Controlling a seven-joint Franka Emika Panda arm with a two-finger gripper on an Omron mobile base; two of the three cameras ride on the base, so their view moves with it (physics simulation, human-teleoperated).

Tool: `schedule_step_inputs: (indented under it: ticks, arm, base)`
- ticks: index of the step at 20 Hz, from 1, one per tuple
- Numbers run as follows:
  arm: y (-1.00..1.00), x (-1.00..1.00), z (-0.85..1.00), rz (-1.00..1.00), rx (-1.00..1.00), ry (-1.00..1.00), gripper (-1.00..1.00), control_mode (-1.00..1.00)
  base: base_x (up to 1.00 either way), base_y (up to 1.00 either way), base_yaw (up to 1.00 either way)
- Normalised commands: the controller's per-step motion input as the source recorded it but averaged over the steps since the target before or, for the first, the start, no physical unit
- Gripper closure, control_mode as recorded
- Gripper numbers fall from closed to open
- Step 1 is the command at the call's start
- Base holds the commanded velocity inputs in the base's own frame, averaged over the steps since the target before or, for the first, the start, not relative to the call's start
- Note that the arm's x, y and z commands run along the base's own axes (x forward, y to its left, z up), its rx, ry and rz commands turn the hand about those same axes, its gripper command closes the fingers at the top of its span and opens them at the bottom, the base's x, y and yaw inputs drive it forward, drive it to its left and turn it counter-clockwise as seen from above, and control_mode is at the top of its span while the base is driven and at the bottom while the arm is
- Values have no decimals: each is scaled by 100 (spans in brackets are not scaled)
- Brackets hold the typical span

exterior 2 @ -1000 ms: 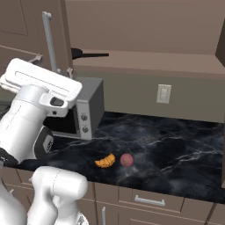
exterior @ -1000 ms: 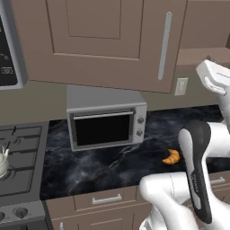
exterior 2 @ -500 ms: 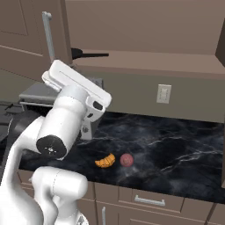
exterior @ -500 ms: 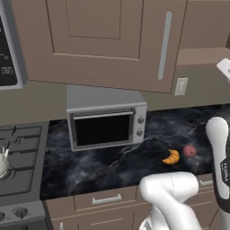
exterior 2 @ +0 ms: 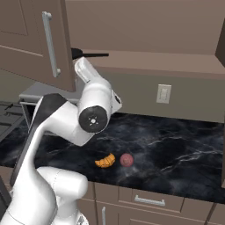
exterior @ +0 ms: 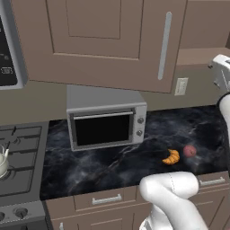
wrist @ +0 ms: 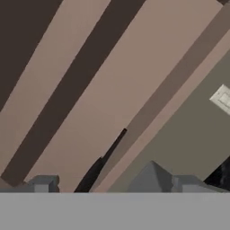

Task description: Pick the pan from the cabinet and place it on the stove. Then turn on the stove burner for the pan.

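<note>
The pan (exterior 2: 90, 54) lies on the shelf of the open cabinet (exterior 2: 39, 39), with its thin black handle pointing right past the door's edge. In the hand view the pan's handle (wrist: 110, 150) is a dark thin bar just ahead of my gripper (wrist: 110, 185) and in line with the gap between its fingertips. The jaws stand wide apart, open, with nothing in them. My arm's wrist (exterior 2: 85, 72) reaches up to just below the pan. The stove (exterior: 22, 152) sits at the far left, with knobs (exterior: 18, 212) along its front.
A silver toaster oven (exterior: 105, 121) stands on the black marble counter (exterior: 112, 166) under the cabinet door (exterior: 112, 40). A croissant (exterior: 170, 156) and a red apple (exterior: 189, 150) lie to its right. A white kettle (exterior: 2, 162) sits on the stove. Drawers (exterior: 105, 198) run below.
My arm has swung to the right and brought the hand to the cabinet shelf beside the pan's handle. Nothing else has moved.
</note>
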Motion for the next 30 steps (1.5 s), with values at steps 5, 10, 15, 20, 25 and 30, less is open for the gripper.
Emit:
schedule_step_inputs:
  ticks: [5, 10, 15, 20, 25, 30]
  arm:
    - [0, 53, -22, 15, 5, 17, -100, -100]
    - [0, 39, -28, 13, 4, 12, -100, -100]
    - [5, 20, -28, 7, 0, 8, -100, -100]
    - [23, 13, -9, 4, 0, 4, -100, -100]
    - [56, 16, 0, 4, 0, 1, -100, -100]
    - [33, 29, 0, 10, 1, 8, -100, -100]
  base:
    - [0, 0, 0]
    - [0, 0, 0]
    - [0, 0, 0]
    - [0, 0, 0]
    - [0, 0, 0]
    - [0, 0, 0]
